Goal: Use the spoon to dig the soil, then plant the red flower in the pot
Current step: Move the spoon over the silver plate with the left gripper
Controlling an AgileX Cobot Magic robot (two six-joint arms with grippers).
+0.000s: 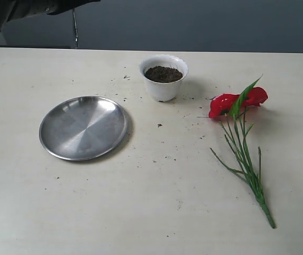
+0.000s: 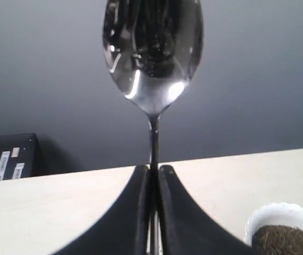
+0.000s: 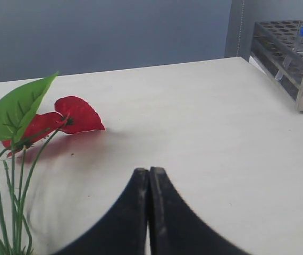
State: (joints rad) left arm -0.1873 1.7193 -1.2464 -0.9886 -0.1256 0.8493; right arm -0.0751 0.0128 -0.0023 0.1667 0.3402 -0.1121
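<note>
The white scalloped pot stands at the back middle of the table, filled with dark soil. To its right lies the red flower, its green stems running toward the front edge. My left gripper is shut on the thin handle of the steel spoon, whose bowl stands up beyond the fingertips; the pot and its soil show nearby. In the right wrist view my right gripper is shut on nothing, close to the flower on the table. Only part of my left gripper shows in the exterior view.
A flat round steel plate lies left of the pot. Dark soil crumbs are scattered across the table. A metal tube rack stands at the table's edge in the right wrist view. Part of a dark arm shows at the exterior view's top left.
</note>
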